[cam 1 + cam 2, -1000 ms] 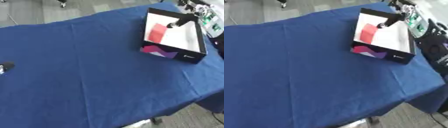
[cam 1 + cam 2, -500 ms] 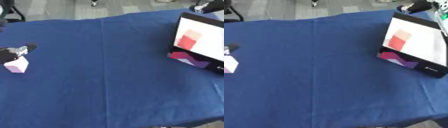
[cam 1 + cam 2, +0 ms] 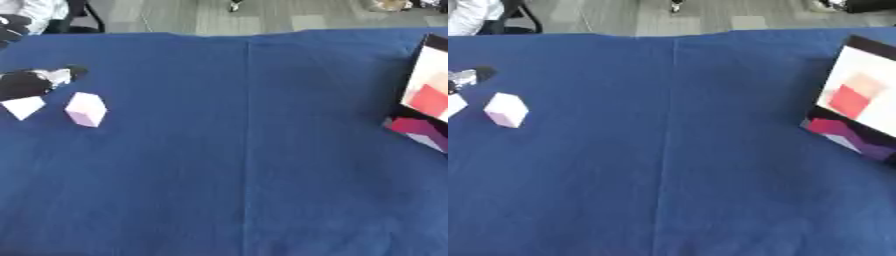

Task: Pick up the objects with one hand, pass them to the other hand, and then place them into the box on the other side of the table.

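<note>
Showing no legible writing: box (image 3: 859, 112).

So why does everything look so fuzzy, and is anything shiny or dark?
Left eye view: the whole picture is soft, the left hand smeared, the pale block with blurry edges. Right eye view: equally soft, the box fuzzy at the right edge. Light is even on the blue cloth, no glare, only faint shadows.

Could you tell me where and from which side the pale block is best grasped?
Probably across its two broad side faces, from above. The block stands free on the cloth, and the left hand is nearest, so its fingers could close from that side.
</note>
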Tool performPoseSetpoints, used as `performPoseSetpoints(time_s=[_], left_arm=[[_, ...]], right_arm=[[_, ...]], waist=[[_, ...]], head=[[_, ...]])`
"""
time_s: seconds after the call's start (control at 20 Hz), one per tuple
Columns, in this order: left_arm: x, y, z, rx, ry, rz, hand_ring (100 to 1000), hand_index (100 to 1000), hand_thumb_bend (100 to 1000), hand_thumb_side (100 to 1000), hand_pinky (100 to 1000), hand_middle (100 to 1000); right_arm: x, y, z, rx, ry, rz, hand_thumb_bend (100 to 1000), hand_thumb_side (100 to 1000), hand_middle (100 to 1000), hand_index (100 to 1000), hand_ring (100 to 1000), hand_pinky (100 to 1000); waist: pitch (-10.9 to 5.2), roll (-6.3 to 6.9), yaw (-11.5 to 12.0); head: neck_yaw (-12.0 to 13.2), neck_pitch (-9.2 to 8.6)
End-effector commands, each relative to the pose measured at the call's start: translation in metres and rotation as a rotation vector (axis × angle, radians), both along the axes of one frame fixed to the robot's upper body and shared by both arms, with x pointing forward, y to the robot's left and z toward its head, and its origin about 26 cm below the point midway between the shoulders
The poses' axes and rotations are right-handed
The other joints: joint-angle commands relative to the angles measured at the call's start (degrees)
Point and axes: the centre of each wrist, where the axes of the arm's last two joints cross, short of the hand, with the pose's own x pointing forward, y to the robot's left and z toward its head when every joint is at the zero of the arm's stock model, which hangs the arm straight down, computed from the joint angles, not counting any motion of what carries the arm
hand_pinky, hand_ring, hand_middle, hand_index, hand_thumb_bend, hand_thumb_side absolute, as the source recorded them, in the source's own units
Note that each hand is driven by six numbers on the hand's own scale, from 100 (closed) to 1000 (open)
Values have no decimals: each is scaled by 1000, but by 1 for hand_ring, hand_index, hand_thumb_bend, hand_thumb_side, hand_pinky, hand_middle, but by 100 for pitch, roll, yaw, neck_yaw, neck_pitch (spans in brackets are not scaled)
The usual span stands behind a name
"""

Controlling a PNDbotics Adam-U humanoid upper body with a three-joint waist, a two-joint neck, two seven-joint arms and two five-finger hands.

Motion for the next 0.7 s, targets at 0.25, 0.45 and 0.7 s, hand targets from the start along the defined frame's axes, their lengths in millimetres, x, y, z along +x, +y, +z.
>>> performPoseSetpoints(time_s=[0.25,0.45,0.7], left_arm=[[9,30,33,58,187,-24,805,844,837,425,854,746],[19,46,48,109,294,-2,823,852,848,373,867,762],[35,65,60,152,398,8,835,851,831,287,875,768]], right_arm=[[1,20,21,-1,-58,51,510,224,839,865,832,881],[2,23,20,-8,-54,57,503,235,837,864,831,881],[2,25,21,-14,-54,62,501,237,836,862,829,881]], waist=[[-164,63,22],[-150,59,5],[-118,40,-38]], head=[[274,-9],[370,-9],[442,-9]])
